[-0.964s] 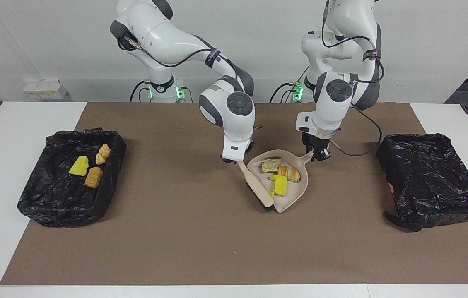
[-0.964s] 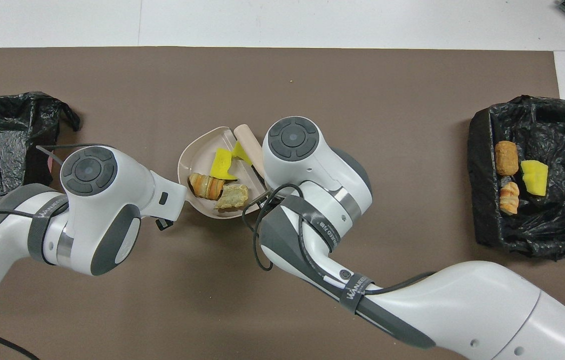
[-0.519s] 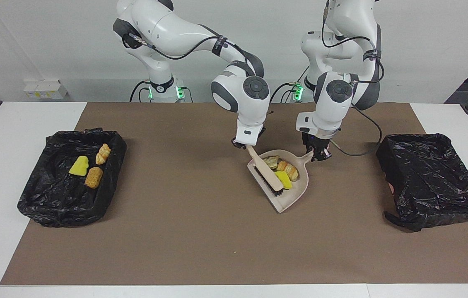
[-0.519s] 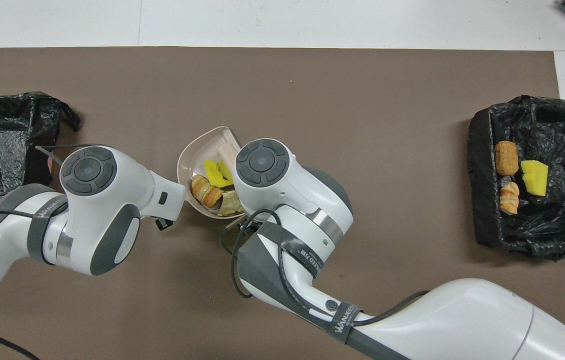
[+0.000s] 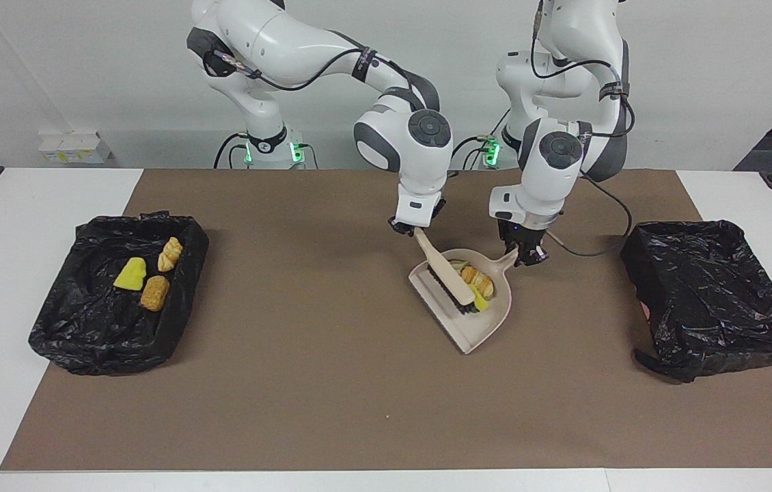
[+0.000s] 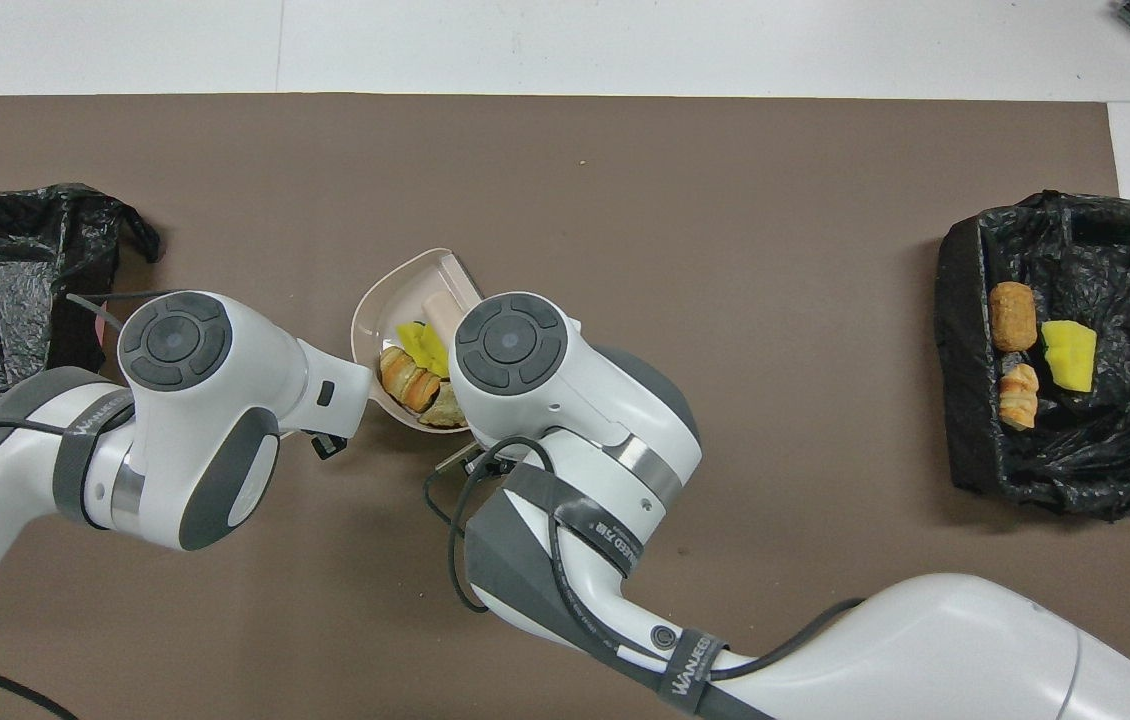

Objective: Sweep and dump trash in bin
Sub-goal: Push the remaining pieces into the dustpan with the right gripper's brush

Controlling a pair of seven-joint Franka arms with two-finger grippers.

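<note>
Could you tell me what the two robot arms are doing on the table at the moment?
The right pincer holds a brush inside the dustpan, pushing scraps deep into it. The left pincer grips the dustpan's handle. Three pieces already lie in the black-lined bin at the right arm's end.

Around the dustpan (image 5: 488, 321) the brown mat (image 5: 331, 383) lies bare; 2 black-lined bins (image 5: 119, 301) (image 5: 714, 294) block the mat's ends, well apart from it.
</note>
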